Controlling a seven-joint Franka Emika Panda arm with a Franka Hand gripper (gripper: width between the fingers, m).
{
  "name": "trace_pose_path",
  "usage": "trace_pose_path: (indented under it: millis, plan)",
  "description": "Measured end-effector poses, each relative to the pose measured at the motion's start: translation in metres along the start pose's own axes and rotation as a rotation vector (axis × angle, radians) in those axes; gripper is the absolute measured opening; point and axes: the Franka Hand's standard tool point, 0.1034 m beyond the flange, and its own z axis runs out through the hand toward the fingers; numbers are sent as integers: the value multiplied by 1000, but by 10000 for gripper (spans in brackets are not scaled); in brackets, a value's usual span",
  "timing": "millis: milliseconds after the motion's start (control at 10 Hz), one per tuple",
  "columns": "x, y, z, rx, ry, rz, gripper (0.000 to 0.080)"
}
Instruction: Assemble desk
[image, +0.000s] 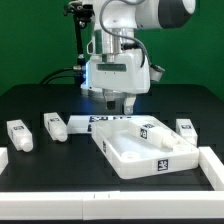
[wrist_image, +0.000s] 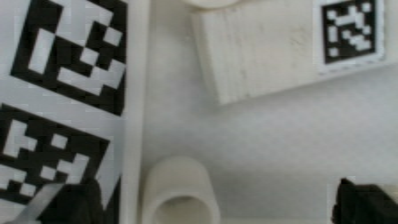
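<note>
Tool (image: 120, 103) hangs wide open, gripping nothing, above the marker board (image: 84, 121) just beside the desk panel (image: 128, 150).

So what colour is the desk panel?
The panel is white, with black-and-white square tags on it. The exterior view shows it best.

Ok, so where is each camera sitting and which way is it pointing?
Exterior view: off the arm, facing the robot across the table; shows the arm, open tool, desk panel, loose legs.
Wrist view: on the wrist, looking down past the tool's fingertips onto the marker board and a panel corner.
Shared: desk panel and marker board.
</note>
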Motion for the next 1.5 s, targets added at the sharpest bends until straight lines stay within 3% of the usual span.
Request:
trace_pose_path:
  millis: [900,1200,1300,1500]
  plan:
    - [-4,3,5,-12,-4,-186,649]
    - [10,-6,-11,28,29,-159,649]
    - [18,-12,-25,57,37,-126,649]
    - [18,-14,-26,60,36,-157,649]
